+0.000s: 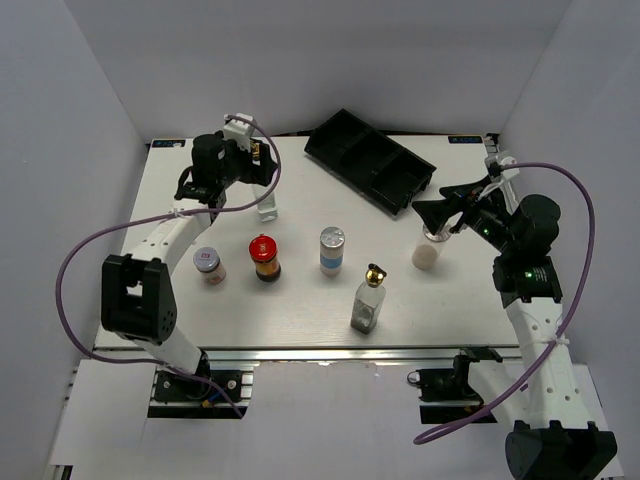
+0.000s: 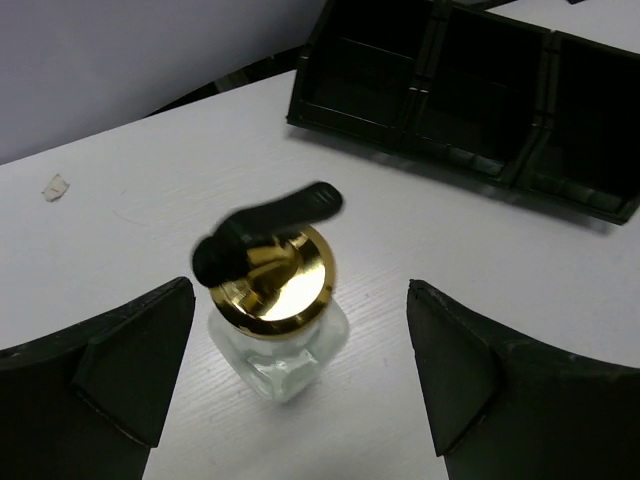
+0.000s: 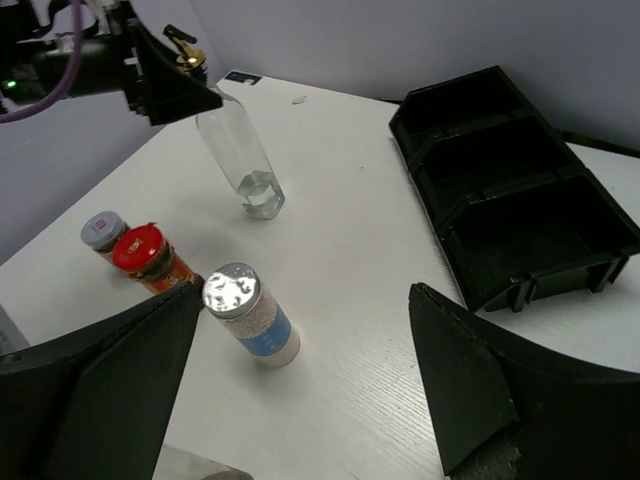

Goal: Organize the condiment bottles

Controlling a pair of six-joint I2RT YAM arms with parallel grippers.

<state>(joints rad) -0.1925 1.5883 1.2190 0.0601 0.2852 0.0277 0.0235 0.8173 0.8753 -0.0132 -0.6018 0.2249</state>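
A tall clear glass bottle with a gold pourer top [image 2: 275, 300] stands on the table at the far left, also in the top view [image 1: 267, 198] and the right wrist view [image 3: 238, 150]. My left gripper [image 2: 300, 300] is open, one finger on each side of its top, not touching. It also shows in the top view [image 1: 252, 160]. My right gripper [image 1: 450, 212] is open and empty just above the pale jar [image 1: 427, 252]. In a row stand the pinkish jar [image 1: 208, 264], red-capped jar [image 1: 265, 257], blue-labelled jar [image 1: 332, 250] and second glass bottle [image 1: 368, 302].
The long black compartmented tray [image 1: 370, 160] lies slanted at the back centre, its compartments empty; it also shows in the right wrist view [image 3: 510, 190]. White walls close in the table on three sides. A small scrap [image 2: 55, 186] lies on the table near the left bottle.
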